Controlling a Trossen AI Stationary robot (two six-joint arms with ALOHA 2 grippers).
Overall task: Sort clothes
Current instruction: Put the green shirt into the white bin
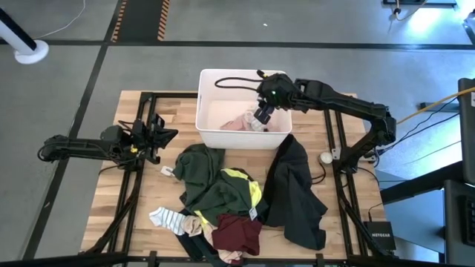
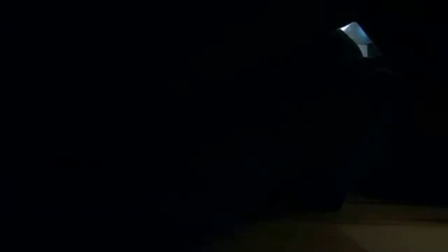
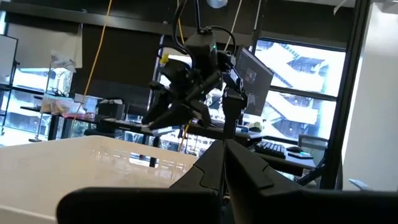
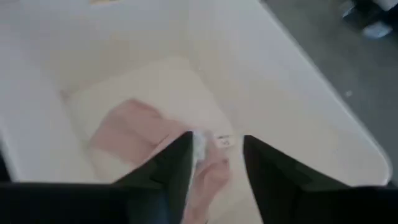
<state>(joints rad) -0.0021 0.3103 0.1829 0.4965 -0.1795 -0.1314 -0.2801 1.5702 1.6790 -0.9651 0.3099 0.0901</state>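
My right gripper [image 1: 262, 116] hangs open over the white bin [image 1: 210, 133], fingers pointing down into it [image 4: 214, 155]. A pink garment [image 4: 130, 134] lies on the bin's floor, and part of it with a white label [image 4: 208, 174] sits between the fingers. My left gripper [image 1: 169, 134] is shut and empty at the table's left, beside the bin [image 3: 224, 163]. In front of the bin lies a pile: a dark green garment [image 1: 199, 167], a yellow one [image 1: 251, 189], a black one [image 1: 297, 189], a maroon one [image 1: 237, 231] and a striped sock [image 1: 167, 217]. My right gripper stands over the pink garment's labelled part [image 4: 205, 163] from above, one finger on each side of it. I cannot tell whether a finger touches the cloth. The garment rests on the bin's floor.
A black cable loop [image 1: 234, 81] sticks out from my right arm over the bin. A small white round thing [image 1: 326, 157] sits on the table at the right. The low view is almost wholly dark. Bare wood [image 1: 126, 200] shows at the table's near left.
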